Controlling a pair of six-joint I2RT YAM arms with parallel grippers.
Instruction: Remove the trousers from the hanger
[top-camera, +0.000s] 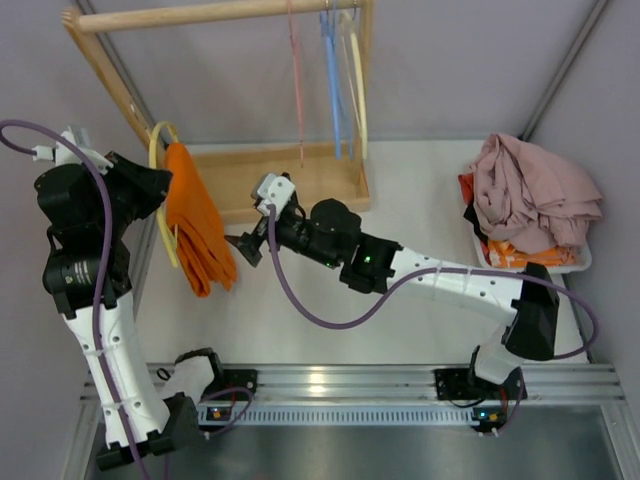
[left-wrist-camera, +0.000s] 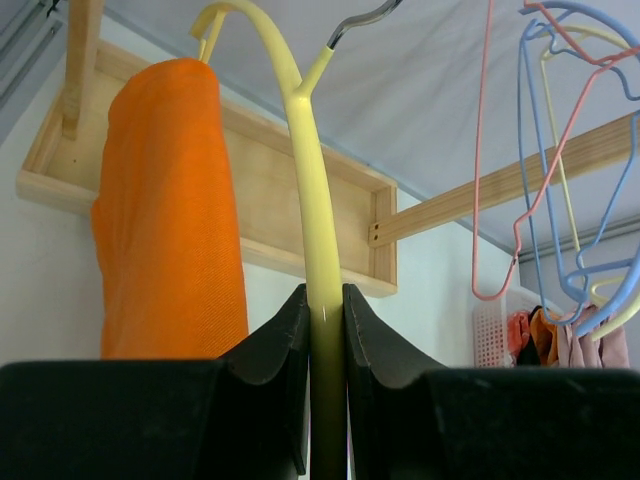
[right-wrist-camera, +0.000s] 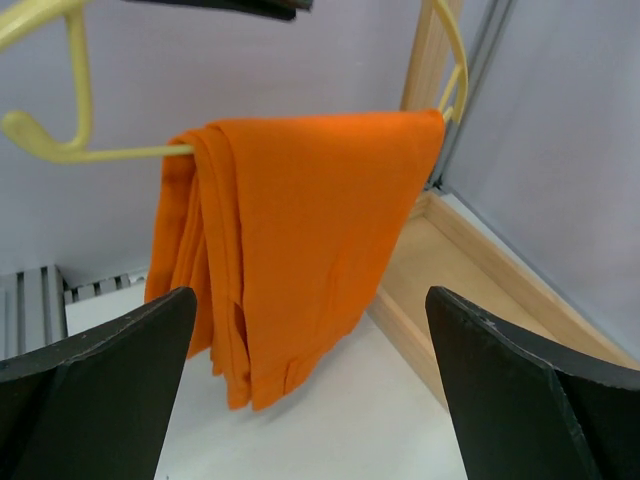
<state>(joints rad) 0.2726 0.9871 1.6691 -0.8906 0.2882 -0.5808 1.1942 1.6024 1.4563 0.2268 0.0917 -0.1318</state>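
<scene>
The white worktop (top-camera: 300, 320) fills the middle of the overhead view. A wooden rack (top-camera: 240, 190) stands in its upper left, with the base tray lying on the worktop and a rod crossing the top of the frame. The left arm (top-camera: 100, 330) rises along the left edge, and the right arm (top-camera: 450, 280) reaches from the lower right toward the centre.

At the right edge, the dusty pink trousers (top-camera: 535, 195) lie heaped in a white basket (top-camera: 583, 262). The bright orange trousers (top-camera: 198, 225) are left of centre, folded over the bar of a yellow hanger (left-wrist-camera: 315, 200) and hanging down in front of the rack.

The left hand (left-wrist-camera: 325, 300) is clamped on that hanger's stem, one finger on each side. The right hand (right-wrist-camera: 310, 300) has its fingers spread wide with nothing between them and faces the orange trousers, near them but apart. A pink hanger (top-camera: 296, 80), a blue one (top-camera: 335, 80) and another yellow one (top-camera: 358, 90) hang from the rod.
</scene>
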